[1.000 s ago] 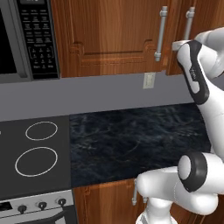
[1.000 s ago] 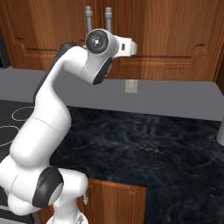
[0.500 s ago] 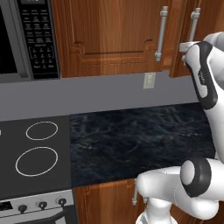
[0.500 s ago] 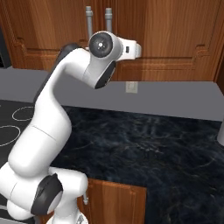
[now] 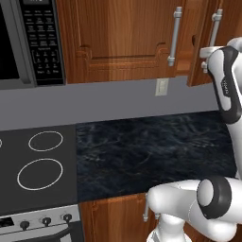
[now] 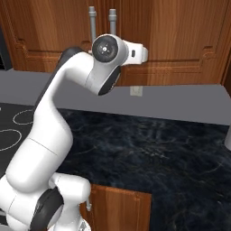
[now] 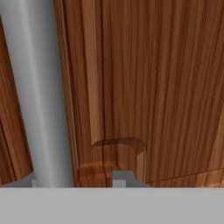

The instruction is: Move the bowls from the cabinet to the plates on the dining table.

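The cabinet (image 5: pixel 127 38) hangs at twelve o'clock above the worktop (image 5: pixel 151 151), its right door slightly ajar; its contents are hidden. Two silver bar handles (image 6: pixel 92 25) stand side by side. In the hand view one handle (image 7: pixel 37 96) runs up at ten o'clock, close against the door panel. The tool (image 7: pixel 76 178) shows only two small fingertips (image 7: pixel 123 177) set apart with nothing gripped between them; the handle lies at the left tip
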### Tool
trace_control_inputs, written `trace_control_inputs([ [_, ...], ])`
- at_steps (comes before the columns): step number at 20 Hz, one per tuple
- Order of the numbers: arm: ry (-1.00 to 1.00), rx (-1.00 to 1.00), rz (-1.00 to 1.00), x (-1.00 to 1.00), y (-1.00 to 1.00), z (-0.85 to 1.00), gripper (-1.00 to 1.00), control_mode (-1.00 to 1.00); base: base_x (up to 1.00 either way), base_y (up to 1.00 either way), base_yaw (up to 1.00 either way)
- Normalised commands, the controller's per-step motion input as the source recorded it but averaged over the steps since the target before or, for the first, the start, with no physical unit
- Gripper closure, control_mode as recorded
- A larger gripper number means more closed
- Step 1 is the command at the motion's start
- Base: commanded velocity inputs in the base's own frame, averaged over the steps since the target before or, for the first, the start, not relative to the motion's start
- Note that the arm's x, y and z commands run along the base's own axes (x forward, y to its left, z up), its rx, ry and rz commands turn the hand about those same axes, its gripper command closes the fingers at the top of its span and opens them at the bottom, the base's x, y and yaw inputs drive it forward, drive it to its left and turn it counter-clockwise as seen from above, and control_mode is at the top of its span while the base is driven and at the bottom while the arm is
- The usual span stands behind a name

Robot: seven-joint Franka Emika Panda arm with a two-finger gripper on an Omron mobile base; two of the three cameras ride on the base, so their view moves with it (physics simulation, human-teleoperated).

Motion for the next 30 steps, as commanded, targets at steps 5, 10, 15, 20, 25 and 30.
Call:
trace_control_inputs([
  [5, 0.0, 0.02, 0.0, -0.48, -0.51, 0.25, 1.0, -1.0, 0.0, 0.0, 0.0],
  [10, -0.01, 0.02, 0.0, -0.47, -0.52, 0.21, 1.0, -1.0, 0.0, 0.0, 0.0],
  [15, -0.03, 0.01, 0.0, -0.55, -0.45, 0.16, 1.0, -1.0, 0.0, 0.0, 0.0],
  [20, -0.03, 0.01, 0.0, -0.62, -0.34, 0.09, 1.0, -1.0, 0.0, 0.0, 0.0],
  [25, -0.03, 0.01, 0.0, -0.62, -0.3, 0.07, 1.0, -1.0, 0.0, 0.0, 0.0],
  [30, -0.03, 0.0, 0.0, -0.62, -0.25, 0.03, 1.0, -1.0, 0.0, 0.0, 0.0],
])
